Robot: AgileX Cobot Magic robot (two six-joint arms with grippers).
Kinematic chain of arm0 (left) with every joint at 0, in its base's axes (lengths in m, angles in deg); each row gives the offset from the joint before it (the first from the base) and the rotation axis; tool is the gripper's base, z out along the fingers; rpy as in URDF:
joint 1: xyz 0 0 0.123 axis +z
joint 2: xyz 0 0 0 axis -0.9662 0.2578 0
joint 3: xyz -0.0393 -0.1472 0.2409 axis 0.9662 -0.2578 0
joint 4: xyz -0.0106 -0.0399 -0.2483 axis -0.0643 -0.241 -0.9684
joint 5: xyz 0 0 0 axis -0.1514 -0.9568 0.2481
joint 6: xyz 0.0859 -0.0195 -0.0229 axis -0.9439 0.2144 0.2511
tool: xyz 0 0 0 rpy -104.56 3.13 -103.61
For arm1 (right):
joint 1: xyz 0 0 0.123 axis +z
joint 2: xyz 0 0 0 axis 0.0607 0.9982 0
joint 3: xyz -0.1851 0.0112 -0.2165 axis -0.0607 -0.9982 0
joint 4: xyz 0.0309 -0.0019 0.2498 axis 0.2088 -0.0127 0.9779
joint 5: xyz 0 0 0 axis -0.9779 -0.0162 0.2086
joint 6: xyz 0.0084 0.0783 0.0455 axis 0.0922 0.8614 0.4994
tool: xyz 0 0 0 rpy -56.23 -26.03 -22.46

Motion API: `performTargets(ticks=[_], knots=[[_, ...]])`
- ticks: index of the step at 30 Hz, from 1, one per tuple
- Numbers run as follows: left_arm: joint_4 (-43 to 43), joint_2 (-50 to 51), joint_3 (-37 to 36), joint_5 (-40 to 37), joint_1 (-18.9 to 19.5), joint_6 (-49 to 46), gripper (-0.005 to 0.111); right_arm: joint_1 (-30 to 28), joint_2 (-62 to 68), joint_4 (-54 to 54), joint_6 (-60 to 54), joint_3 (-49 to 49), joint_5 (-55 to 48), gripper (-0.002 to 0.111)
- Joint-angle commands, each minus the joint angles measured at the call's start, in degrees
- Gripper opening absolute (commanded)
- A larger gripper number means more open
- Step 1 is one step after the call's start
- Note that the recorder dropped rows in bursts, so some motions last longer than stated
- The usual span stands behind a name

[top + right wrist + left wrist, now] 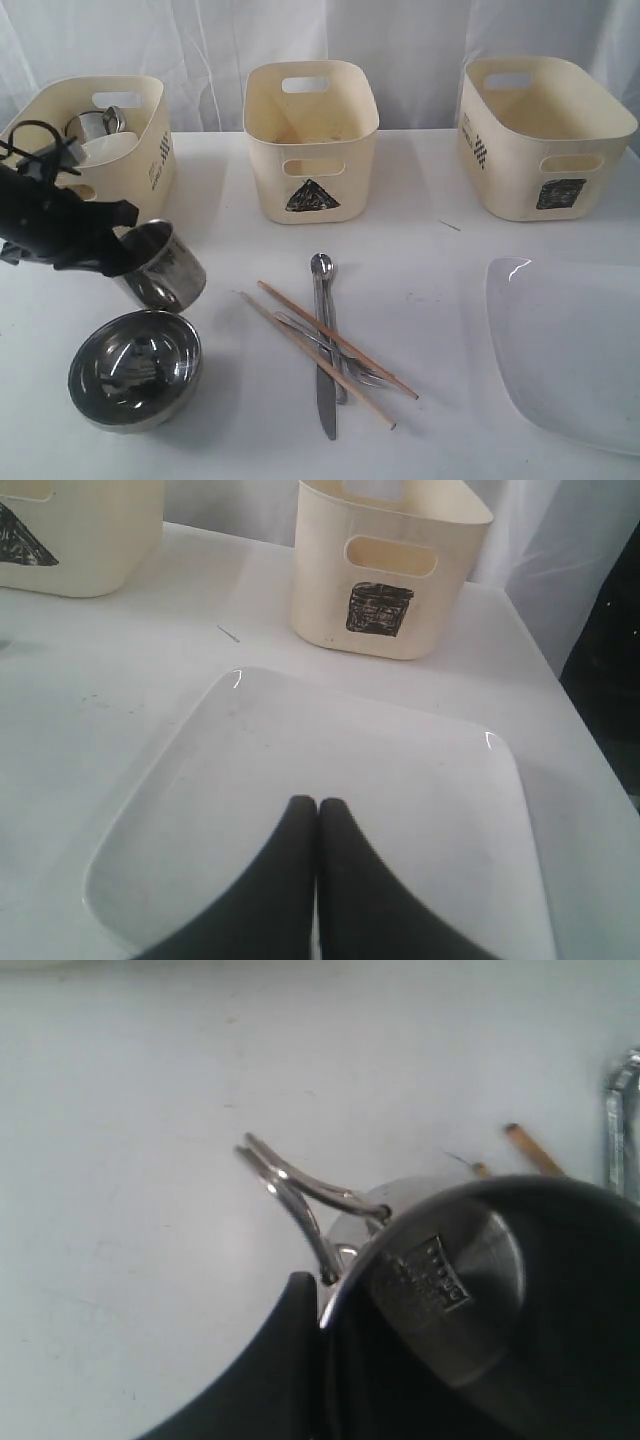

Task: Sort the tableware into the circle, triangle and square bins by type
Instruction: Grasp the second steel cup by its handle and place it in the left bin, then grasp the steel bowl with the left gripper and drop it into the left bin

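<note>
**Finding.** The left gripper (122, 250) has its fingers (285, 1370) clenched on the wall of a steel mug (160, 265). The mug is tilted at the near left, just beyond the steel bowl (135, 368). Whether its base clears the surface (240, 250) cannot be told. The right gripper (318, 875) has its fingers clenched together, empty, above the white plate (400, 770).

**Recommendation.** Raise the mug straight up, clear of the bowl. Carry it to the far-left bin (158, 120), where a second mug (95, 122) lies, and lower it inside before releasing. A rim pinch may slip.

**Views.** Only the left wrist view shows the mug's handle (300, 1195) and stamped floor. Only the exterior view shows all the bins and the crossed cutlery (328, 345).
</note>
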State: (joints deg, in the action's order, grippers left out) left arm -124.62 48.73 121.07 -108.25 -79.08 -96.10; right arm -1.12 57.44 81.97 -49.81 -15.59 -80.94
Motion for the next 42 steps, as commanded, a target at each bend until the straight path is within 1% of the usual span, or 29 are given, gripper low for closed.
performTargets(ticks=[1, 2, 4, 6, 8, 11, 12, 14, 16, 17, 20, 21, 23, 25, 26, 31, 34, 36, 38, 40, 42], knots=[[1.5, -9.4, 3.9, -6.0, 0.0, -4.3, 0.0, 0.0, -0.2, -0.4, -0.1, -0.1, 0.6, 0.0], [2.8, -11.6, 5.1, -3.9, 0.0, -4.4, 0.0, 0.0, -0.2, -0.4, -0.1, -0.1, 0.6, 0.0], [5.5, -15.2, 7.2, 3.7, 0.0, -4.5, 0.0, 0.0, -0.2, -0.4, -0.1, -0.1, 0.6, 0.0], [7.9, -17.5, 7.9, 17.3, 0.0, -5.7, 0.0, 0.0, -0.2, -0.4, -0.1, -0.1, 0.6, 0.0], [8.1, -18.1, 7.9, 31.0, 0.0, -8.4, 0.0, 0.0, -0.2, -0.4, -0.1, -0.1, 0.6, 0.0], [8.1, -15.8, 7.8, 50.3, 0.0, -8.5, 0.0, 0.0, -0.2, -0.4, -0.1, -0.1, 0.6, 0.0], [8.1, -14.3, 7.8, 54.8, 0.0, -8.1, 0.0, 0.0, -0.2, -0.4, -0.1, -0.1, 0.6, 0.0], [8.1, -11.0, 7.8, 59.2, 0.0, -7.1, 0.0, 0.0, -0.2, -0.4, -0.1, -0.1, 0.6, 0.0], [8.1, -6.9, 8.0, 57.5, 0.0, -6.6, 0.0, 0.0, -0.2, -0.4, -0.1, -0.1, 0.6, 0.0], [8.4, -4.9, 8.6, 54.1, 0.0, -6.6, 0.0, 0.0, -0.2, -0.4, -0.1, -0.1, 0.6, 0.0], [8.8, 0.3, 11.5, 39.1, 0.0, -6.6, 0.0, 0.0, -0.2, -0.4, -0.1, -0.1, 0.6, 0.0], [8.8, 2.0, 12.6, 35.4, 0.0, -6.6, 0.0, 0.0, -0.2, -0.4, -0.1, -0.1, 0.6, 0.0], [8.8, 4.6, 14.5, 31.1, 0.0, -6.6, 0.002, 0.0, -0.2, -0.4, -0.1, -0.1, 0.6, 0.0], [8.8, 6.4, 15.9, 28.2, 0.0, -6.6, 0.009, 0.0, -0.2, -0.4, -0.1, -0.1, 0.6, 0.0], [8.8, 6.8, 16.4, 27.3, 0.0, -6.6, 0.014, 0.0, -0.2, -0.4, -0.1, -0.1, 0.6, 0.0], [8.8, 6.0, 17.2, 25.8, 0.0, -6.6, 0.05, 0.0, -0.2, -0.4, -0.1, -0.1, 0.6, 0.0], [9.7, 4.0, 17.2, 22.2, 0.0, -6.6, 0.062, 0.0, -0.2, -0.4, -0.1, -0.1, 0.6, 0.0], [10.4, 1.4, 17.2, 18.7, 0.0, -6.6, 0.063, 0.0, -0.2, -0.4, -0.1, -0.1, 0.6, 0.0], [10.5, -1.9, 17.2, 12.8, 0.0, -5.5, 0.062, 0.0, -0.2, -0.4, -0.1, -0.1, 0.6, 0.0], [10.6, -5.4, 17.2, 3.3, 0.0, -0.9, 0.057, 0.0, -0.2, -0.4, -0.1, -0.1, 0.6, 0.0], [11.6, -7.2, 16.8, -7.0, 0.0, 0.0, 0.049, 0.0, -0.2, -0.4, -0.1, -0.1, 0.6, 0.0]])
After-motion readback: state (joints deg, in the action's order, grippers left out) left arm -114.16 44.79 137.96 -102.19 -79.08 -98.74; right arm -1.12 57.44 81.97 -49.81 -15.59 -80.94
